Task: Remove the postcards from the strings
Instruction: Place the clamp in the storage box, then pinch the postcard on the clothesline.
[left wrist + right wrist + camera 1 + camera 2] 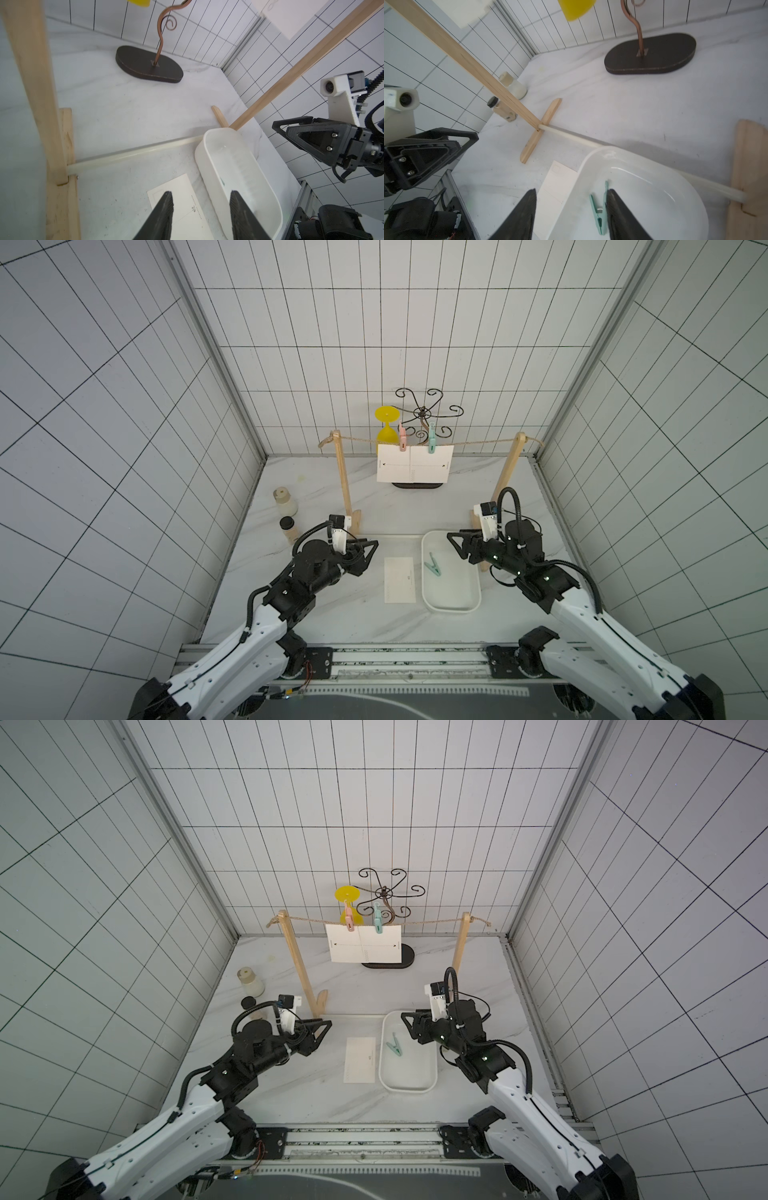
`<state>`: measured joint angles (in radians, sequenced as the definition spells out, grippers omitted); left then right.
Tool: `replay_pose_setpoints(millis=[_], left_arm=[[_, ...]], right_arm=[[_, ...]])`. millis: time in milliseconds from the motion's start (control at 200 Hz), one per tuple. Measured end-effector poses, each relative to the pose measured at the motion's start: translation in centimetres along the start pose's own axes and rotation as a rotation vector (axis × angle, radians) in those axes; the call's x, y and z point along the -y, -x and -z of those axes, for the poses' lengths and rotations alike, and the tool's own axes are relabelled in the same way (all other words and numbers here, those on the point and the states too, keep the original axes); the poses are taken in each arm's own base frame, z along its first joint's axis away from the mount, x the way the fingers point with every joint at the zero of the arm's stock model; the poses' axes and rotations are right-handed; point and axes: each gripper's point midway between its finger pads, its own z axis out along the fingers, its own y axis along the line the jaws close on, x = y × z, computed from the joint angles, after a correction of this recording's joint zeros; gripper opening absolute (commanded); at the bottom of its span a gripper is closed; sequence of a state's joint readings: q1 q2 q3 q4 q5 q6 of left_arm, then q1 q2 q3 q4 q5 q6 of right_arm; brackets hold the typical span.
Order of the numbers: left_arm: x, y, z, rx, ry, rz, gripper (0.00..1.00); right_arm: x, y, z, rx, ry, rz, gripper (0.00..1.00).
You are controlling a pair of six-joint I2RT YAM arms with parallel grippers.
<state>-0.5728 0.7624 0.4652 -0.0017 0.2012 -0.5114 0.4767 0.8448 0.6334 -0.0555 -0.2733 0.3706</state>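
Note:
In both top views two white postcards (392,466) (345,946) hang side by side from the tan strings (478,442), held by a pink clip (402,441) and a green clip (432,442). Another postcard (400,580) (185,199) lies flat on the table, left of the white tray (453,608). A loose green clip (432,564) (598,209) lies inside the tray. My left gripper (370,551) (201,193) hovers open and empty above the flat card's far end. My right gripper (454,545) (571,190) hangs open and empty over the tray's far left rim.
Two wooden posts (344,485) (505,472) carry the twine, joined at the feet by a white dowel (390,536). Behind stand a scrolled metal stand on a dark oval base (417,486) and a yellow goblet (386,427). Two small bottles (286,502) (289,529) sit at the left.

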Motion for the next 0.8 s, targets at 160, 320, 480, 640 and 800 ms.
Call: replay_pose_setpoints(millis=[160,320,480,640,800], left_arm=[[2.6,4.5,-0.4,0.074,-0.039,-0.076,0.47],[4.2,7.2,-1.1,0.13,-0.076,-0.131,0.52],[5.7,9.6,-2.6,0.156,-0.115,-0.179,0.53],[7.3,11.8,-4.1,0.182,-0.157,-0.225,0.54],[8.2,13.3,-5.5,0.199,-0.179,-0.261,0.55]], right_arm=[[-3.2,5.8,1.8,0.118,0.064,0.09,0.58],[-6.2,9.0,3.5,0.178,0.154,0.143,0.61],[-8.4,11.8,5.0,0.231,0.215,0.186,0.65],[-10.7,15.8,5.8,0.295,0.26,0.251,0.69],[-12.2,19.0,5.4,0.341,0.284,0.314,0.72]])
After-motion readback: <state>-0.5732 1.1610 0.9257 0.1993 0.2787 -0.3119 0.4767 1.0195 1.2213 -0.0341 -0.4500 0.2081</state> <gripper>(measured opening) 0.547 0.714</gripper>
